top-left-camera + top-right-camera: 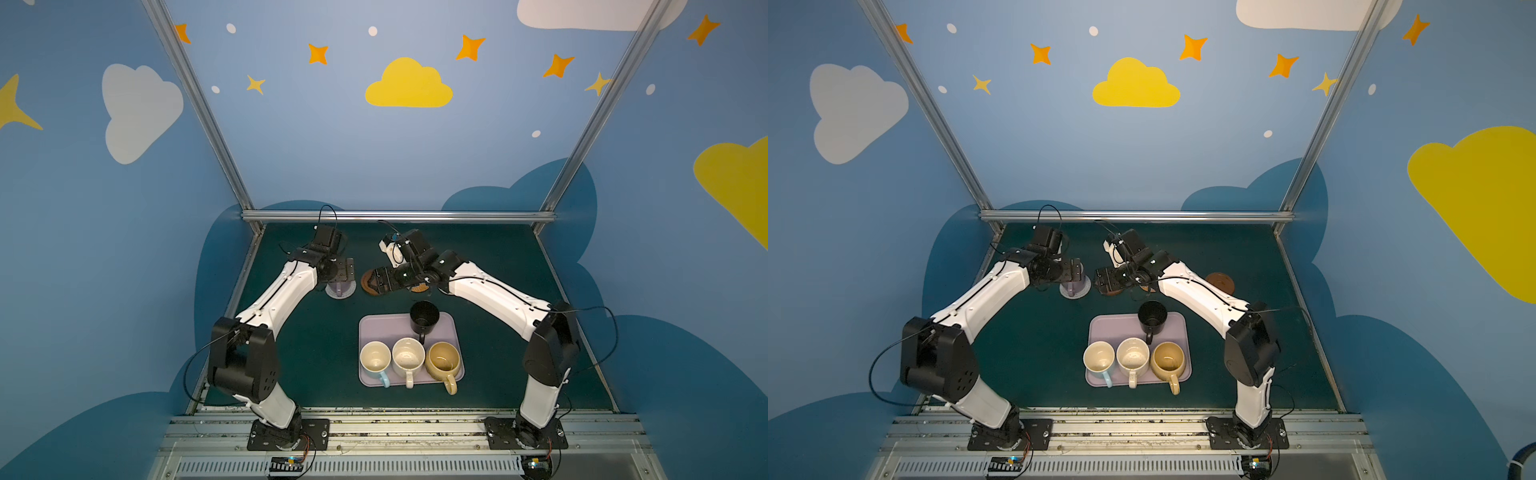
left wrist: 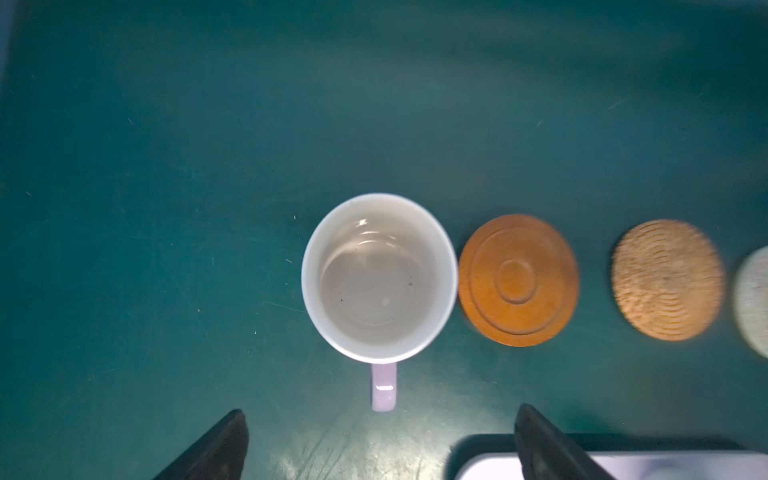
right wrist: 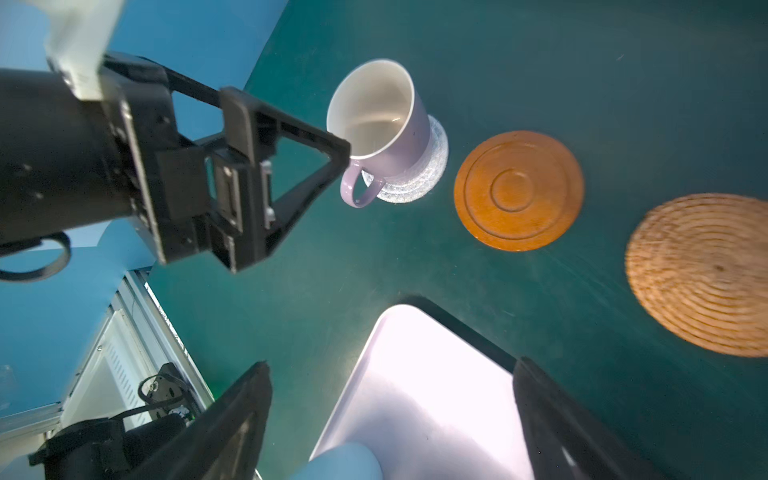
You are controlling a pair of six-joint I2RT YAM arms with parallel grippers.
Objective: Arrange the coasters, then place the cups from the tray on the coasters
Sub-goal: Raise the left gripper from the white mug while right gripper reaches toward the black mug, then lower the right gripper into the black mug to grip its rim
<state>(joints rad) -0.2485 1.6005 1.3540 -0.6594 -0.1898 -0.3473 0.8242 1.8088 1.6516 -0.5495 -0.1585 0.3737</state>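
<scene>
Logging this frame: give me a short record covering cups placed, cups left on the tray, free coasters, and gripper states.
cups placed: lilac mug, upright on the pale grey woven coaster
cups on tray: black mug, light blue mug, speckled cream mug, mustard mug
free coasters: wooden coaster, orange-tan woven coaster, cream woven coaster (edge only), second wooden coaster
left gripper: open by the lilac mug's handle, holding nothing
right gripper: open, holding nothing

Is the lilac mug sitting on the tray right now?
No, the lilac mug stands on a pale woven coaster, apart from the tray.
</scene>
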